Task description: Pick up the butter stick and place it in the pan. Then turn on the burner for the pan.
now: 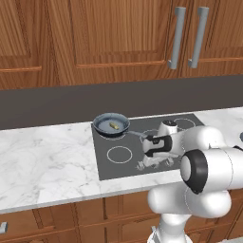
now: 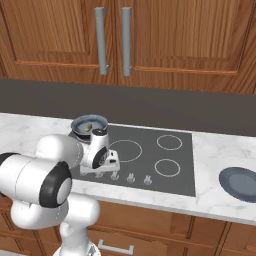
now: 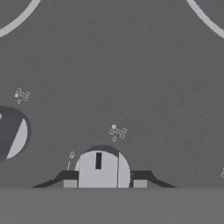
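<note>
Grey stove knob (image 3: 101,169) sits between your fingers (image 3: 70,183), which straddle it without a visible clamp. It looks rigid and smooth, so you should pinch the flat sides of its raised grip squarely and twist. Butter stick (image 1: 114,126) already lies in the pan (image 1: 110,124) on the cooktop (image 1: 118,166).
</note>
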Robot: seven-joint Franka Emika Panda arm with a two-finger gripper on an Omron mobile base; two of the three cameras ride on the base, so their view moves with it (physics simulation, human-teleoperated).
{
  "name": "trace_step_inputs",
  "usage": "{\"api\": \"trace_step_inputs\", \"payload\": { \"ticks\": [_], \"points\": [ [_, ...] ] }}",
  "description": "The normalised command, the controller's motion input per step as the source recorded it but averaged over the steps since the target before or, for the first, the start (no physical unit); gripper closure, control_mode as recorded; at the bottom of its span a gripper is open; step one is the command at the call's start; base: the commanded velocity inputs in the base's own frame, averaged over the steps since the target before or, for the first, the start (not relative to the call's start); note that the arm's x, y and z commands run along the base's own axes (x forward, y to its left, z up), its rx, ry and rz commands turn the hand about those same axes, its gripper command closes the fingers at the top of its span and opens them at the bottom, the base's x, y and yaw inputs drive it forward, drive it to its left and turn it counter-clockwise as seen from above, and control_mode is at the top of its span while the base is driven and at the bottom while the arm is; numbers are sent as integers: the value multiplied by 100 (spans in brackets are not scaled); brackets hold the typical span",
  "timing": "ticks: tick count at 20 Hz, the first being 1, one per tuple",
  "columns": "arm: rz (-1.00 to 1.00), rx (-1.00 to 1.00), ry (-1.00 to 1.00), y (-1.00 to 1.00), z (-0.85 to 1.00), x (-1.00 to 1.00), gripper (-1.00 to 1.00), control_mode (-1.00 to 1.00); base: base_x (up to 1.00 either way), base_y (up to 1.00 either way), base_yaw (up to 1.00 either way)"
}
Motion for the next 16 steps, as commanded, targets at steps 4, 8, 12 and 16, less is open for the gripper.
{"api": "trace_step_inputs", "payload": {
  "ticks": [4,8,12,16],
  "points": [
    [21,0,0,0,0,-1,100,-100,0,0,0],
    [21,0,0,0,0,-4,100,-100,0,0,0],
    [23,0,0,0,0,-8,100,-100,0,0,0],
    [23,0,0,0,0,-6,100,-100,0,0,0]
  ]
}}
